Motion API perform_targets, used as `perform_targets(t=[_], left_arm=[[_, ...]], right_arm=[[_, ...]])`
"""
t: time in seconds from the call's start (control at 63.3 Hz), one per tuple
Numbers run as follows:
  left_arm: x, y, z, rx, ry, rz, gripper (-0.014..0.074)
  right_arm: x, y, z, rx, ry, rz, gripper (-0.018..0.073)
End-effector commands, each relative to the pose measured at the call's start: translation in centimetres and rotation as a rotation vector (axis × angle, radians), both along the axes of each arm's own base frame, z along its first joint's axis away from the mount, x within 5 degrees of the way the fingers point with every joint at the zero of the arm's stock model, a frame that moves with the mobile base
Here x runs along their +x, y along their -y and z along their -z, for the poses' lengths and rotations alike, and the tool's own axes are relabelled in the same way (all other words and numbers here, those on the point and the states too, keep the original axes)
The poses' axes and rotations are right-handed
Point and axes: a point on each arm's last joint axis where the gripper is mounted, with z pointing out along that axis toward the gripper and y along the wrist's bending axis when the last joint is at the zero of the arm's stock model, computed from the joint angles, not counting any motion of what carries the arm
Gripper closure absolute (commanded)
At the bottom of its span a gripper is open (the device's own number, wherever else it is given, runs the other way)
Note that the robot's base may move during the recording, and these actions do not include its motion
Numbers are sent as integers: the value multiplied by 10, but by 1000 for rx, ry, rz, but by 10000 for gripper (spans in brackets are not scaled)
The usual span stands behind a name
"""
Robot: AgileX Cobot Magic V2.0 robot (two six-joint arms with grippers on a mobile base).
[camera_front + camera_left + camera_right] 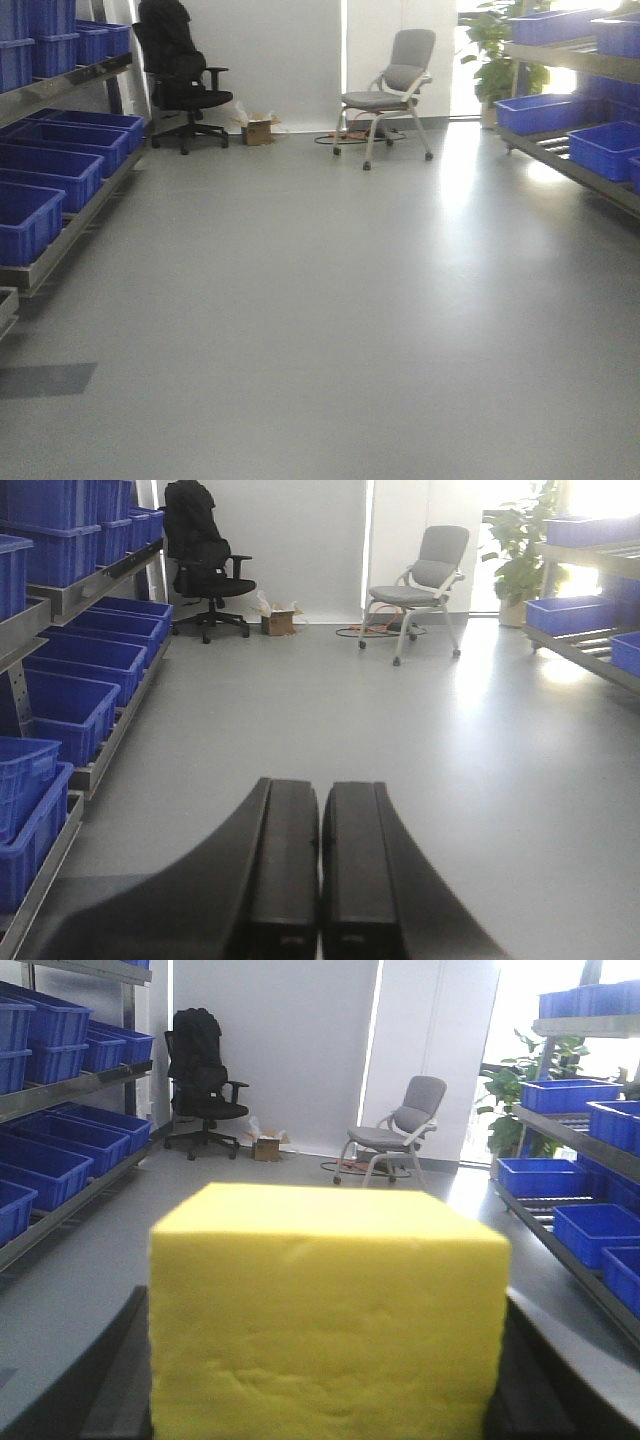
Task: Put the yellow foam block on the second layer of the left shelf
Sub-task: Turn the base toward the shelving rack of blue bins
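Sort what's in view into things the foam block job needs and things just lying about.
For the job:
- yellow foam block
- right end effector, gripping the block
- left shelf

Just lying about:
- black office chair
- grey chair
- cardboard box
- potted plant
- right shelf
- left end effector, shut and empty

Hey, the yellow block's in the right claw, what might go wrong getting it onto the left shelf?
1. The yellow foam block fills the lower middle of the right wrist view, so the right claw may approach the left shelf half blind.
2. Blue bins crowd that shelf's layers; the block may catch a bin rim or land tilted instead of settling flat.
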Motion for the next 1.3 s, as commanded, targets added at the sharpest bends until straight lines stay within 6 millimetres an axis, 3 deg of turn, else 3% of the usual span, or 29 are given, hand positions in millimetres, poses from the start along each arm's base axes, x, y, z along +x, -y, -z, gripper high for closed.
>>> perform_targets(t=[0.0, 1.28], left_arm=[[0, 1, 1, -15, 72, 15, 460], [0, 1, 1, -15, 72, 15, 460]], right_arm=[[-2, 0, -16, 1, 102, 6, 272], [-2, 0, -16, 1, 102, 6, 272]])
